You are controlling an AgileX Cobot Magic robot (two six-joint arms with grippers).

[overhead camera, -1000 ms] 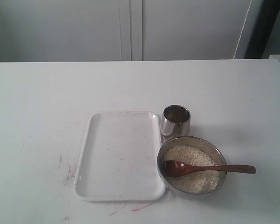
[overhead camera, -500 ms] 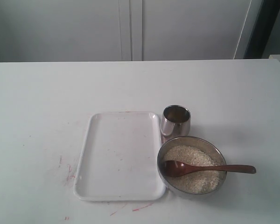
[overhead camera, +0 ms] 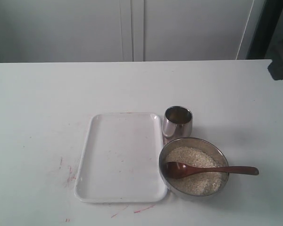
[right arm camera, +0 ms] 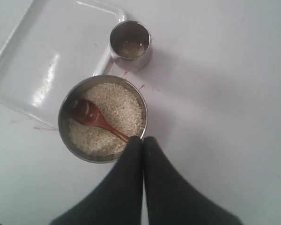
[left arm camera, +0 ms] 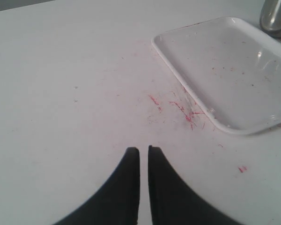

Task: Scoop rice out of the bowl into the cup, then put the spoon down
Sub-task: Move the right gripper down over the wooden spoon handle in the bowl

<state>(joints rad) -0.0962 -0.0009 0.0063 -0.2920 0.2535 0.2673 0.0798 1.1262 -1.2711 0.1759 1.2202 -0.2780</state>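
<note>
The steel bowl (overhead camera: pixel 194 192) stands at the front right of the table, filled with off-white rice (overhead camera: pixel 200 180). The wooden spoon (overhead camera: pixel 212 170) lies in it, head in the grains and handle reaching out over the right rim. Just behind stands the small steel cup (overhead camera: pixel 178 122) with a little rice at its bottom. In the right wrist view my right gripper (right arm camera: pixel 142 139) is shut and empty above the bowl's rim (right arm camera: pixel 62 117), hiding the handle of the spoon (right arm camera: pixel 94 116); the cup (right arm camera: pixel 130 44) lies beyond. My left gripper (left arm camera: pixel 144 150) is slightly open over bare table, holding nothing.
A white rectangular tray (overhead camera: pixel 122 157) lies left of the bowl and cup, touching both. Red marks (left arm camera: pixel 185 108) stain the table by the tray's corner. A dark part of the right arm (overhead camera: pixel 281 63) shows at the exterior view's right edge.
A dark part of the right arm has come into the exterior view at the right edge. The bowl, cup and spoon have not moved.
</note>
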